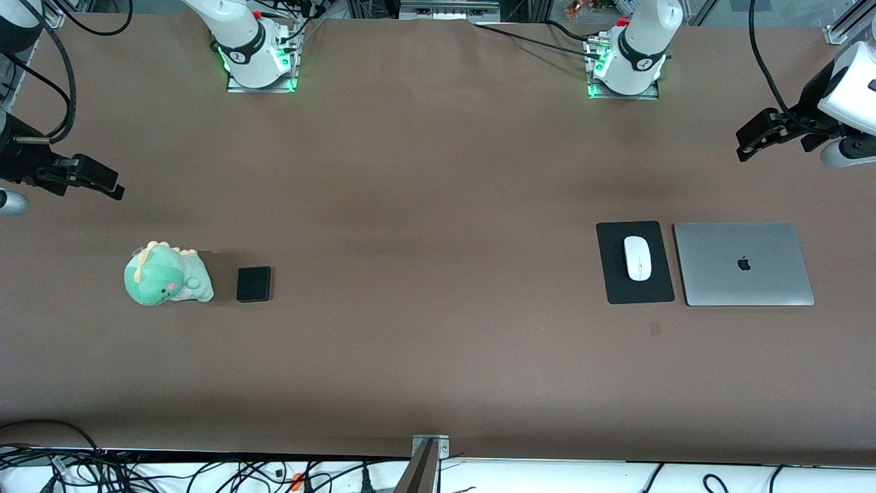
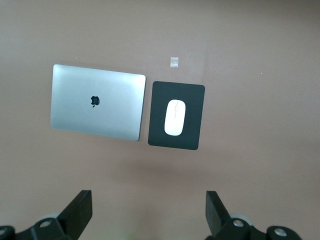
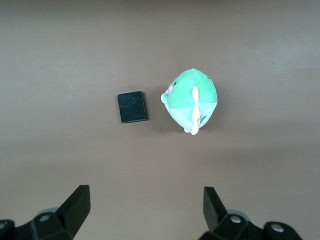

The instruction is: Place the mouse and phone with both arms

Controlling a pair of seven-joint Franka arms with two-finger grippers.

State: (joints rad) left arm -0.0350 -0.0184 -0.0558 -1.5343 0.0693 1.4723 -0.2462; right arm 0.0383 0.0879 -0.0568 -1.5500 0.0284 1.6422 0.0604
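Observation:
The white mouse (image 1: 637, 258) lies on a black mouse pad (image 1: 634, 291) toward the left arm's end of the table; it also shows in the left wrist view (image 2: 175, 117). The small black phone (image 1: 253, 284) lies flat on the table toward the right arm's end, beside a green plush toy; it also shows in the right wrist view (image 3: 132, 106). My left gripper (image 1: 746, 147) is open and empty, up high over the table's edge at the left arm's end. My right gripper (image 1: 102, 185) is open and empty, up high over the right arm's end.
A closed silver laptop (image 1: 744, 263) lies beside the mouse pad, toward the left arm's end. A green plush dinosaur (image 1: 165, 275) sits beside the phone, toward the right arm's end. A small pale mark (image 1: 655, 329) is on the table nearer the front camera than the pad.

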